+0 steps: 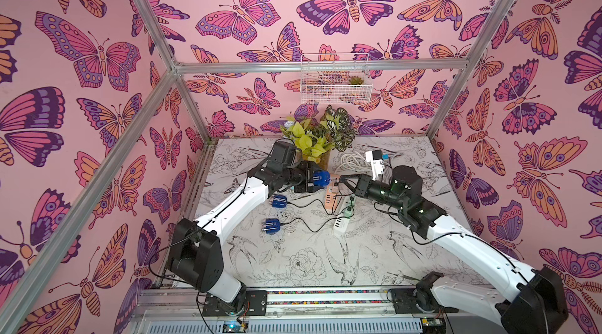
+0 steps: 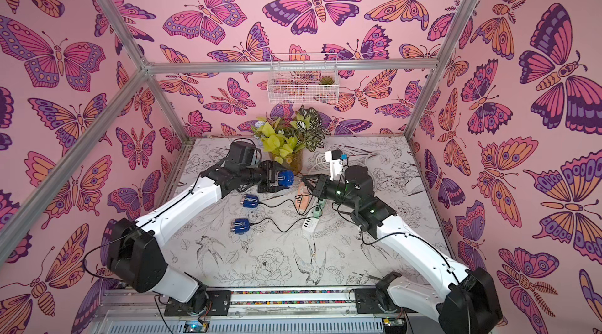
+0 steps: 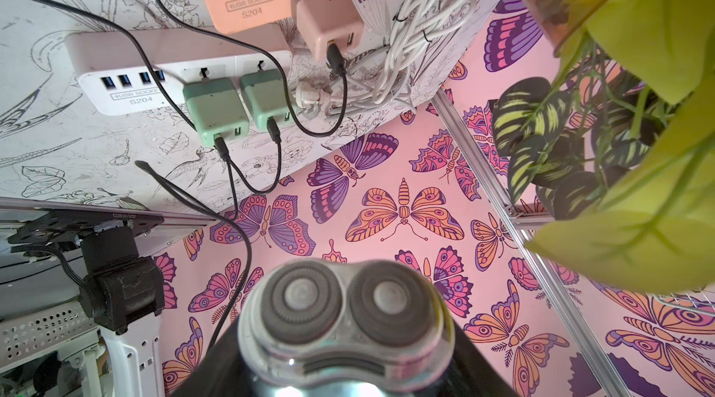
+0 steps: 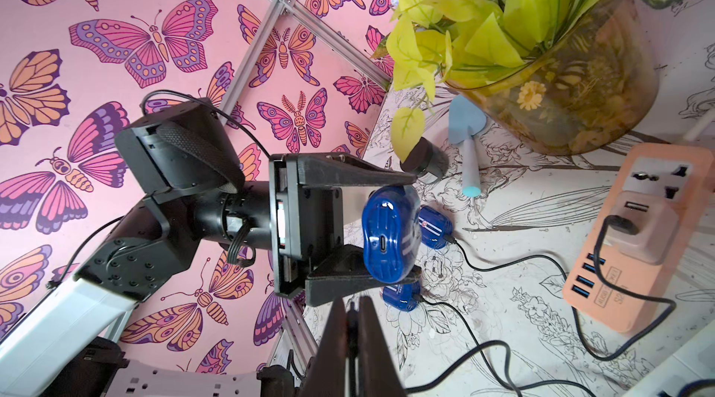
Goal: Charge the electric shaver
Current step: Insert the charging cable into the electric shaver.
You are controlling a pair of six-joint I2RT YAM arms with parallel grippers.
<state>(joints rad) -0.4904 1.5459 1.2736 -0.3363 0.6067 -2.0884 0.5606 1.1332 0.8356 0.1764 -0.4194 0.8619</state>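
Shaver lifted off the table, charging port still empty.

I have the blue electric shaver [image 1: 322,178] held in the air by the left gripper [image 4: 407,226], fingers pinching its body from two sides, with the port [image 4: 383,246] turned toward the right gripper [image 4: 350,315]. That gripper's fingers are pressed together, near the port but apart from it; I cannot tell whether a plug sits between them. One spare shaver [image 1: 278,202] and a second spare shaver [image 1: 272,225] lie on the table [image 1: 293,267] with cables already in. As I judge it, pickup and presenting are done. What remains is seating a cable end from the white power strip [image 4: 603,298] in the port.
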